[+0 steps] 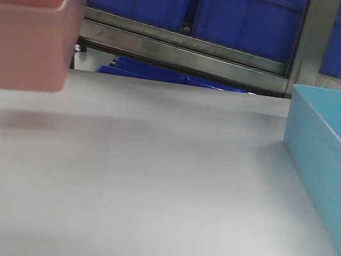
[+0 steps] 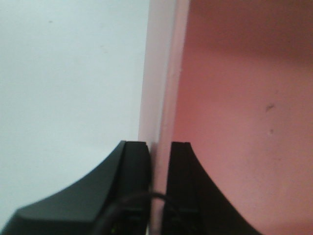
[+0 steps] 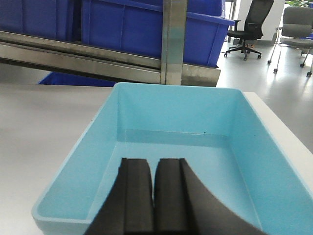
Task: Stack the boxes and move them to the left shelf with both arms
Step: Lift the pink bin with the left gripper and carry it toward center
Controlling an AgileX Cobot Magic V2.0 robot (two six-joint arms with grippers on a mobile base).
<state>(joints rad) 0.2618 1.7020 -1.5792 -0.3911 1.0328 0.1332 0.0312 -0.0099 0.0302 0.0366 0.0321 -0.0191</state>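
Well, we hold the pink box [image 1: 24, 27] up off the table [image 1: 144, 215], at 10 o'clock in the front view, with a soft shadow under it. Our left gripper [image 2: 159, 147] pinches one thin wall of it, with one finger outside and one inside. The blue box [image 1: 327, 166] sits on the table at 3 o'clock. Our right gripper [image 3: 154, 169] hangs over its near end, fingers pressed together with nothing between them.

We think the pink box could tip or slip out, because only one wall is held. It could also knock the blue box's rim if it comes in too low, and our right gripper may be in the way.

Between the boxes the table is wide and open, so there is room to move sideways. At 12 o'clock the shelf [image 1: 189, 53] and its dark blue bins [image 1: 240, 15] stand close behind, so there is little room that way.
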